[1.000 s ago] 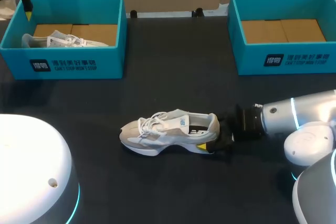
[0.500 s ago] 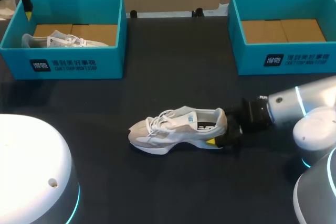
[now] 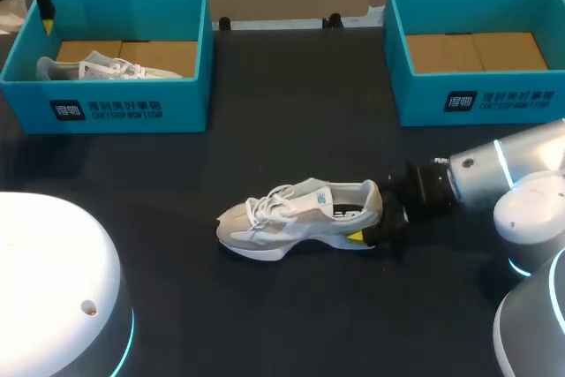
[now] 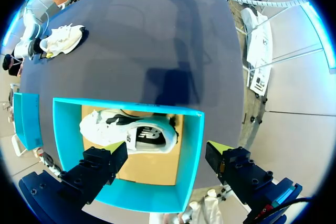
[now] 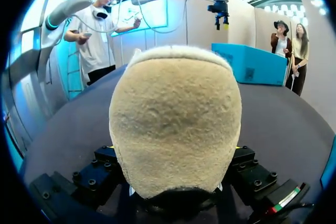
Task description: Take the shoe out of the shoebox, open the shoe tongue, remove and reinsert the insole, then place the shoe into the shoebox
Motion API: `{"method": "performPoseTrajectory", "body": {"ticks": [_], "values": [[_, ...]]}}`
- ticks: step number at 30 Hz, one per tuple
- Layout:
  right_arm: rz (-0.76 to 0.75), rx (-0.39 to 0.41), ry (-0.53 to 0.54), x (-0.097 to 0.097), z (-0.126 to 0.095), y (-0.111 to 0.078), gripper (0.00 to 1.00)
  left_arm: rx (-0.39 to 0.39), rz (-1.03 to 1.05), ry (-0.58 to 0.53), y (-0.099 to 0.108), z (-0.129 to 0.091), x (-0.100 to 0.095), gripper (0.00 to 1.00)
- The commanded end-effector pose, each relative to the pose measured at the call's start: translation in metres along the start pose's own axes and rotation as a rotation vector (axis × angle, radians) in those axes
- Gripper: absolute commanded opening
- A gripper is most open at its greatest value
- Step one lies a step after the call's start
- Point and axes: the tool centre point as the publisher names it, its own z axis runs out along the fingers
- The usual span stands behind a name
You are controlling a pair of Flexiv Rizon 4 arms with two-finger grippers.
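Your right end effector (image 3: 375, 222) has dragged the sneaker (image 3: 296, 216) a little toward the desk's (image 3: 291, 139) right edge over the last second. In the last half second it has barely moved, so the pull looks finished. It is clenched on the sneaker's heel, one finger on each side, as the right wrist view shows. The sneaker stands on its sole in the middle of the desk, well back from the front edge and well apart from both boxes. The removal step therefore looks done, and opening the tongue is probably next. Its long axis runs left to right across the desk, toe toward the left edge and angled slightly to the front, heel toward the right arm. Your left end effector (image 4: 168, 169) hangs released above the left shoebox (image 4: 191, 145), which holds a second sneaker (image 4: 128, 135). The right shoebox (image 3: 477, 99) has no shoe in it.
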Motion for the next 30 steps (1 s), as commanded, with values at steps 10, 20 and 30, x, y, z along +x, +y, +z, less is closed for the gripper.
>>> {"method": "performPoseTrajectory", "body": {"ticks": [10, 20, 30], "values": [[0.001, 0.004, -0.001, -0.002, 0.002, -0.002, 0.00, 0.137, -0.404, -0.046, -0.019, -0.003, -0.021, 1.00], [0.001, 0.004, -0.001, -0.002, 0.002, -0.002, 0.00, 0.157, -0.960, -0.053, -0.071, -0.013, -0.039, 1.00], [0.001, 0.004, -0.001, -0.002, 0.002, -0.002, 0.00, 0.150, -1.535, 0.091, -0.122, -0.015, -0.096, 1.00]]}}
